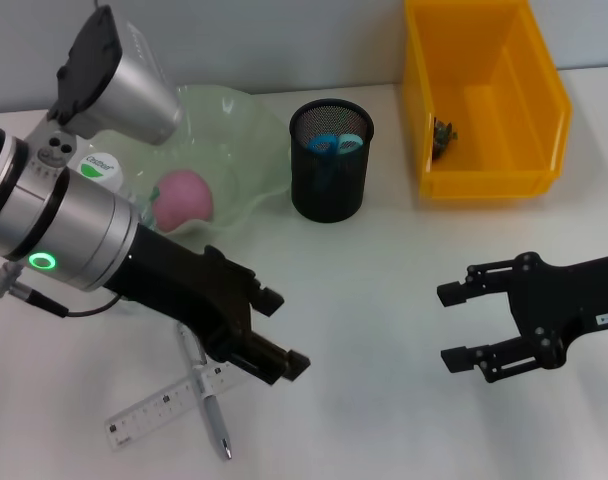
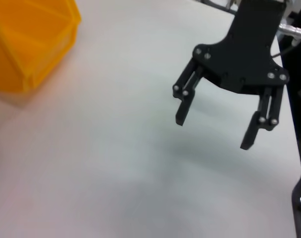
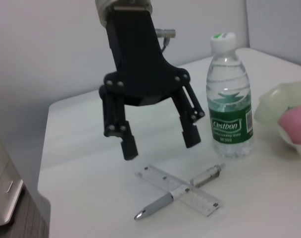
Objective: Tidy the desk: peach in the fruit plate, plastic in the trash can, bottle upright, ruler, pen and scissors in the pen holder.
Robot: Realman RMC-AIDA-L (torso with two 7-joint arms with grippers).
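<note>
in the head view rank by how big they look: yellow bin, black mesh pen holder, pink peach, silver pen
1. Yellow plastic bin, clearly largest.
2. Black mesh pen holder.
3 and 4. Pink peach and silver pen: unsure. The pen is longer but thin and partly hidden by the left pincer; the peach is rounder.

Bin (image 1: 484, 110) scrap (image 1: 443, 136) — too small

My head camera looks steeply down on the desk (image 1: 384, 270) from above, taking in both arms. My left wrist camera faces across the bare desktop toward the right gripper (image 2: 213, 133), fairly near; my right wrist camera looks back low at the left gripper (image 3: 158, 144). Head and right wrist views share the ruler (image 1: 174, 398) and pen (image 1: 206, 392).
</note>
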